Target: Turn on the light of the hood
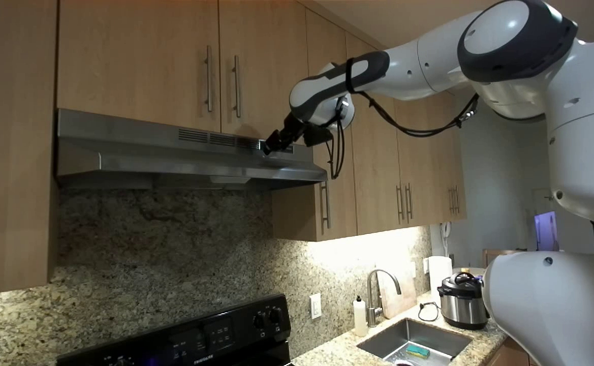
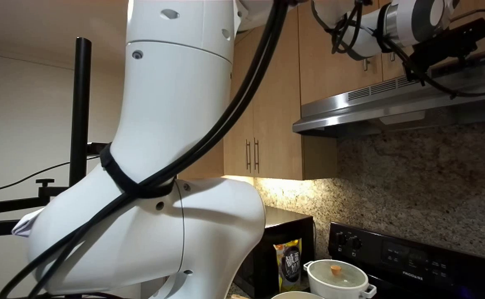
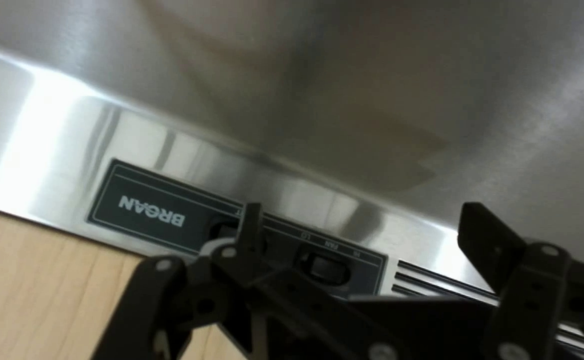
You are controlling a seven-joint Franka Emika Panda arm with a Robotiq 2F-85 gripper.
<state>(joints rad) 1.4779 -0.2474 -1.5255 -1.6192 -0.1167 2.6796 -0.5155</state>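
Observation:
The stainless steel hood (image 1: pixel 175 152) hangs below wooden cabinets and also shows in an exterior view (image 2: pixel 350 109). In the wrist view its dark BROAN control panel (image 3: pixel 152 210) appears upside down. One rocker switch (image 3: pixel 226 230), its label mostly covered, is partly hidden behind my left-hand finger. The fan switch (image 3: pixel 326 269), marked LO and HI, shows between the fingers. My gripper (image 3: pixel 364 214) is open and empty, fingers wide apart, in front of the panel. In an exterior view it is by the hood's front (image 1: pixel 271 145). Contact cannot be told. The lamp cover (image 1: pixel 229 180) looks unlit.
Wooden cabinet doors with handles (image 1: pixel 209 79) stand directly above the hood. Vent slots (image 3: pixel 436 280) lie beside the panel. Below are a black stove (image 1: pixel 190 335), a white pot (image 2: pixel 337 278), a microwave (image 2: pixel 259 249) and a sink (image 1: pixel 378 351). Cables hang from the arm.

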